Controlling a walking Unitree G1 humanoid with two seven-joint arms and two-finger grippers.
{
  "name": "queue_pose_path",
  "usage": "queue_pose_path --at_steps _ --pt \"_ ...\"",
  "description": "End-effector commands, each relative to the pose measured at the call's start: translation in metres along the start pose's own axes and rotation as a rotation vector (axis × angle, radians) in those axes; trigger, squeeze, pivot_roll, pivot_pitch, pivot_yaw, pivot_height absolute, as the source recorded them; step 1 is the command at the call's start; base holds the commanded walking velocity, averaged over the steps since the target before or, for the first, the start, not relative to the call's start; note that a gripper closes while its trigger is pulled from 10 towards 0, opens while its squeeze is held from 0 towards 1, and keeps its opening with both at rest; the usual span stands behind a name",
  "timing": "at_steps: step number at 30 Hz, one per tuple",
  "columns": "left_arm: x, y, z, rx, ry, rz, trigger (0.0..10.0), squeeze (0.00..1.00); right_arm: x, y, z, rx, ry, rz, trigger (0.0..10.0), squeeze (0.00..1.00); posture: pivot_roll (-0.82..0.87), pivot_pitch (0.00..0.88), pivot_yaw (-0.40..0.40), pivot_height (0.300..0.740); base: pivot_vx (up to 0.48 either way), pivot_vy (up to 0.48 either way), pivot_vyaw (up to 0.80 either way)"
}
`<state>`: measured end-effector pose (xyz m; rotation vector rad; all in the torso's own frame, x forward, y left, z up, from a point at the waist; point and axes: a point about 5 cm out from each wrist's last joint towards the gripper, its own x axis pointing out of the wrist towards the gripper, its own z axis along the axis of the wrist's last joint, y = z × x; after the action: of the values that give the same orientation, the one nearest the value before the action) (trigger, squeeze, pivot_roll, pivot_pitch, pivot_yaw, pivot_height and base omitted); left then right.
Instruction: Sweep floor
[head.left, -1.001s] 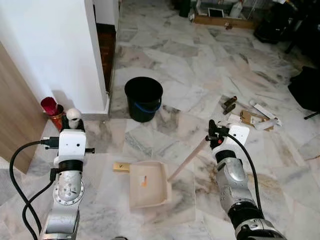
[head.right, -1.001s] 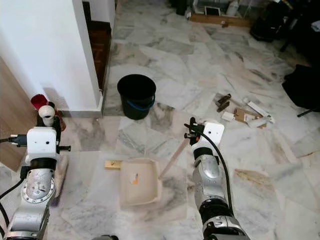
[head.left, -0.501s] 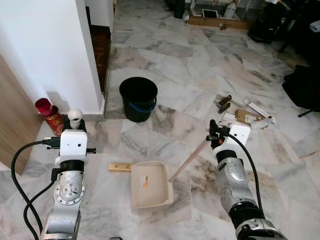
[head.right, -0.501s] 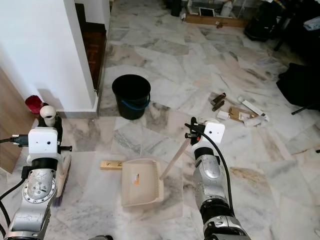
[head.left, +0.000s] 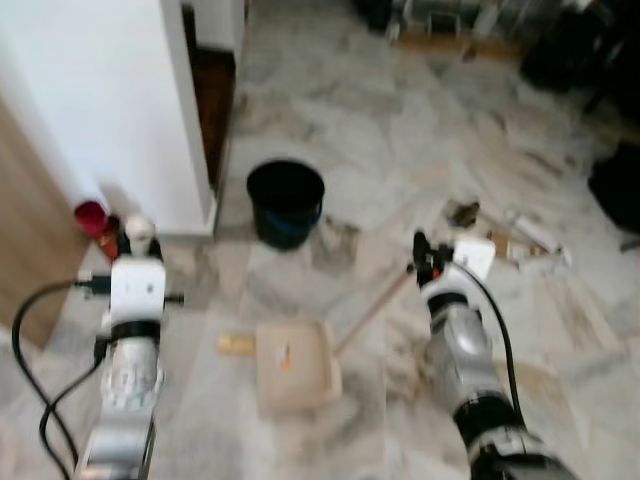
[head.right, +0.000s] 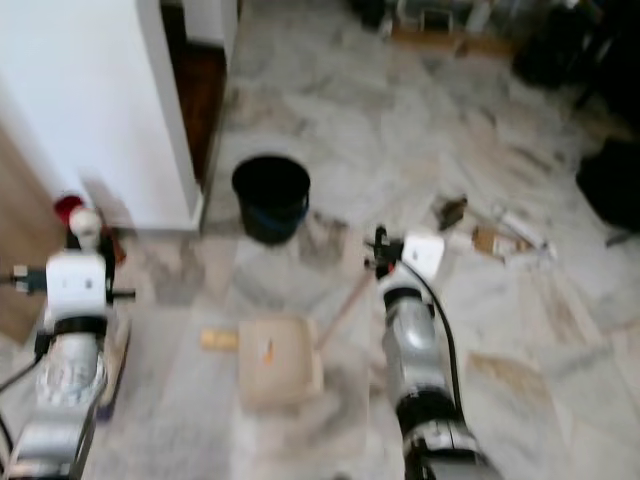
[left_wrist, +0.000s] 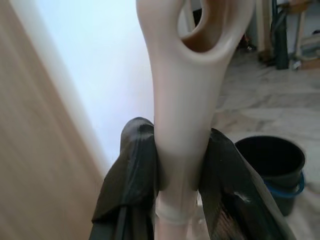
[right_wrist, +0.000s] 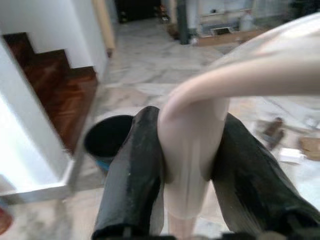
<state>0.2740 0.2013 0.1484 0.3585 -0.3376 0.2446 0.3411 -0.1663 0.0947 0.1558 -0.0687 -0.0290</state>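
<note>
My left gripper (head.left: 128, 243) is shut on the beige broom handle (left_wrist: 177, 90), which ends in a loop and stands upright by the white wall. The broom's head (head.right: 115, 362) rests on the floor beside that arm. My right gripper (head.left: 423, 257) is shut on the long handle (right_wrist: 192, 150) of the beige dustpan (head.left: 295, 368). The pan lies flat on the marble floor between my arms, with a small orange sticker on it. A small wooden block (head.left: 236, 344) lies just left of the pan. The eye views are blurred.
A black bucket (head.left: 286, 200) stands ahead near the wall corner (head.left: 205, 190). A red can (head.left: 92, 215) sits against the wall at left. Loose litter (head.left: 505, 238) lies on the floor ahead to the right. Dark bags (head.left: 615, 175) are at far right.
The whole picture has shifted and blurred, so the camera is moving. Both grippers keep the same hold, and the dustpan still lies between the arms.
</note>
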Motion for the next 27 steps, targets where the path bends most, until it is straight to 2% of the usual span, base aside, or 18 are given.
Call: queue_pose_path --at_steps 1,23,27 --pt "0.0031 0.0036 0.0083 0.004 -0.052 0.011 10.0 0.0 0.0053 0.0016 0.0144 -0.008 -0.068 0.007 10.0 0.0 0.15 0.123 -0.128 0.74 0.296 0.0 0.0" --pt "0.0027 0.0019 0.0087 0.002 -0.055 0.001 10.0 0.0 0.0035 0.0006 0.0147 -0.007 -0.077 0.002 10.0 0.0 0.15 0.113 -0.126 0.74 0.296 0.0 0.0" --pt "0.0026 0.0014 0.0088 -0.002 -0.055 0.002 10.0 0.0 0.0035 -0.0014 0.0153 -0.008 -0.078 -0.003 10.0 0.0 0.15 0.119 -0.127 0.74 0.127 0.0 0.0"
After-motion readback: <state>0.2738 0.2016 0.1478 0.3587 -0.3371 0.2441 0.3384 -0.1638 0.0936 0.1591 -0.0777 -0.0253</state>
